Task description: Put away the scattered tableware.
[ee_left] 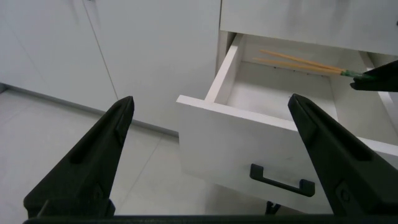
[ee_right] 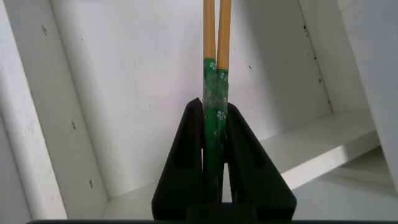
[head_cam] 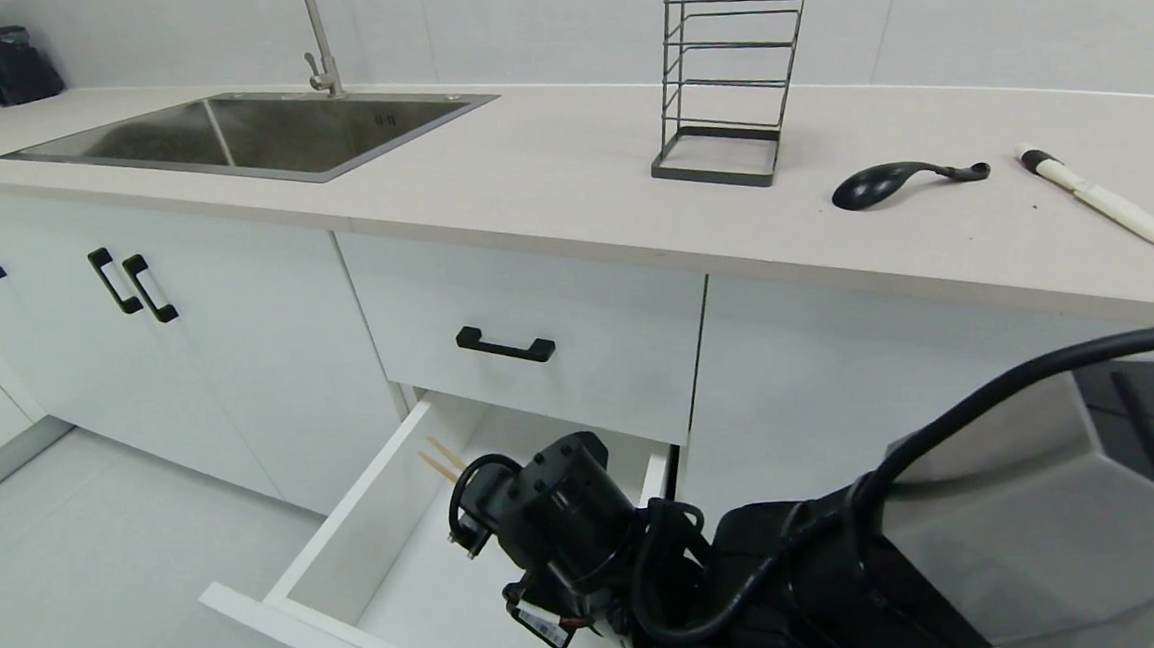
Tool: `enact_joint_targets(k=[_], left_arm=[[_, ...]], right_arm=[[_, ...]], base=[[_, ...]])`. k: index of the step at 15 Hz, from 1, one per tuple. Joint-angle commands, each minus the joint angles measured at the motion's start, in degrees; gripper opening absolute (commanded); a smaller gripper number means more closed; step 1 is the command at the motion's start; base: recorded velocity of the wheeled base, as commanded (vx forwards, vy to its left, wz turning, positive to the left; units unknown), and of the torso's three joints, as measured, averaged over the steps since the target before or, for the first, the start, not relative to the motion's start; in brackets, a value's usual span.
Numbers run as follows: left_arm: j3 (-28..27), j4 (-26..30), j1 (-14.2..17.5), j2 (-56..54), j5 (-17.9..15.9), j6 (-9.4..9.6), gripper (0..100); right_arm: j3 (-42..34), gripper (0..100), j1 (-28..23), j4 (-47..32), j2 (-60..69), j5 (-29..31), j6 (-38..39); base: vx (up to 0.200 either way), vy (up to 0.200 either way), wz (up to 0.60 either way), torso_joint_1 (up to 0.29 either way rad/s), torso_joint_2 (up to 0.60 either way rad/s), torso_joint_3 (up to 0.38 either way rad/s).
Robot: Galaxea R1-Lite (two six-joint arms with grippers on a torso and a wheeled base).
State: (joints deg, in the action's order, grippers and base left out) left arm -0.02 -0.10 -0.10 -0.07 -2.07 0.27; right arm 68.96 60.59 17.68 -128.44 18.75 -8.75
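Nearest, reaching down into the open drawer (head_cam: 349,523) under the counter (head_cam: 548,180): right gripper (ee_right: 214,107), closed narrow on the green ends of the chopsticks (ee_right: 216,43). Gripped at the very end, probably for laying the long bare shafts flat on the drawer floor. Pointing across the drawer, tips near its left side wall. Resting on the floor or hanging just above it: cannot tell.

Drawer pulled well out, presumably to take the tableware.

Outside the drawer, facing its front panel and black handle: left gripper (ee_left: 211,102), spread wide, holding nothing and touching nothing. Likely kept there out of the other arm's way.

Farther off, up on the counter at right: black spoon (head_cam: 879,185) and white knife (head_cam: 1100,200), lying apart from each other, not yet put away. Just left of the spoon and a little farther back, an upright wire rack (head_cam: 722,75). At far left, the sink (head_cam: 245,134), set into the counter.
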Motion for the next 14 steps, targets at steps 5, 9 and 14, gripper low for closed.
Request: enact_joint_targets(k=[5, 9, 14], left_arm=[[0.0, 0.0, 0.0, 0.1, 0.0, 0.0, 100], [0.0, 0.0, 0.0, 0.1, 0.0, 0.0, 100], [0.0, 0.0, 0.0, 0.1, 0.1, 0.0, 100]], right_arm=[[7.9, 0, -0.3, -7.7, -5.0, 1.6, 4.4], [13.8, 0, -0.6, -12.1, -8.3, 3.6, 9.1], [20.8, 0, -1.4, -16.5, -13.5, 6.7, 10.1]], base=[[0.0, 0.0, 0.0, 0.0, 0.0, 0.0], [0.0, 0.0, 0.0, 0.0, 0.0, 0.0], [0.0, 0.0, 0.0, 0.0, 0.0, 0.0]])
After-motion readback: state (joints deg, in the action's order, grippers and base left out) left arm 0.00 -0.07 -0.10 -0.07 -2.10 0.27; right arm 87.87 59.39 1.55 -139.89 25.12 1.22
